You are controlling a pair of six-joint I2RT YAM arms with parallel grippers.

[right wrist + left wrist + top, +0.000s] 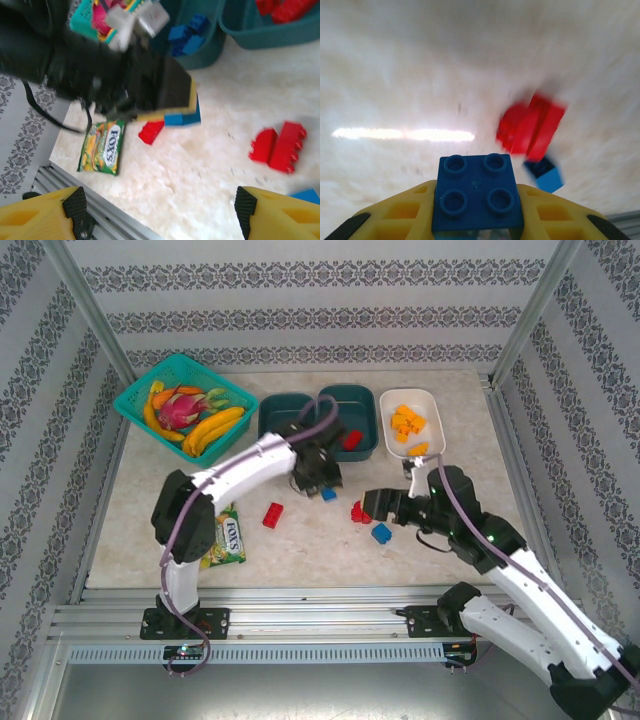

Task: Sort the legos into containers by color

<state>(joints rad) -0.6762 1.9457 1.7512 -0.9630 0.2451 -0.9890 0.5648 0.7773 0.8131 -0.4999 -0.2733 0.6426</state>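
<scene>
Two teal tubs point(285, 397) and a white tub point(408, 396) stand beyond the left pincer point(322, 485) from above; it grips a blue brick point(328, 494). Left wrist: the blue brick point(477, 192) sits pinched between yellow fingers point(405, 215). Right wrist: right pincer point(160, 210) spread wide, empty, near red bricks point(277, 145).

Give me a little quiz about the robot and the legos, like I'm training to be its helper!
1. True or false: the left gripper is holding a blue lego.
2. What colour are the legos in the white tub? A red, B blue, C orange.
3. Fill the gap: the right gripper is ___ (open or shut).
Key: 1 true; 2 C; 3 open.
</scene>
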